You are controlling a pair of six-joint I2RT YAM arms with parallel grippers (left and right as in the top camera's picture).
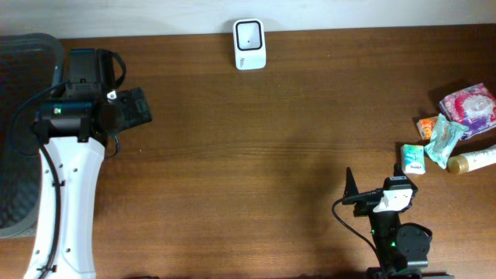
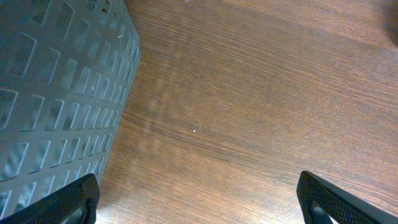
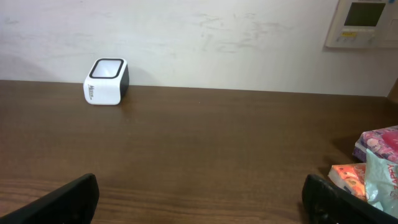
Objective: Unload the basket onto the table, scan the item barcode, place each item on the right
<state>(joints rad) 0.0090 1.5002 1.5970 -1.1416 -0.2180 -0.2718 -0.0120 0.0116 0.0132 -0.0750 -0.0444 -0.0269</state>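
A white barcode scanner [image 1: 249, 44] with a dark window stands at the table's far edge; the right wrist view has the scanner [image 3: 106, 81] far off to the left. A cluster of items lies at the right: a pink packet [image 1: 470, 105], an orange box [image 1: 427, 126], a teal packet [image 1: 444, 139], a small teal-and-white packet [image 1: 413, 159] and a yellow bottle [image 1: 473, 160]. My right gripper [image 1: 376, 187] [image 3: 202, 202] stands open and empty near the front edge, left of these items. My left gripper [image 1: 133, 108] [image 2: 199, 208] is open over bare wood at the far left.
A grey perforated basket [image 1: 23, 116] sits at the left edge, and its wall [image 2: 56, 93] is close beside my left fingers. In the right wrist view the pink packet [image 3: 378, 143] and orange box [image 3: 351, 177] lie at right. A wall panel [image 3: 362, 22] hangs behind.
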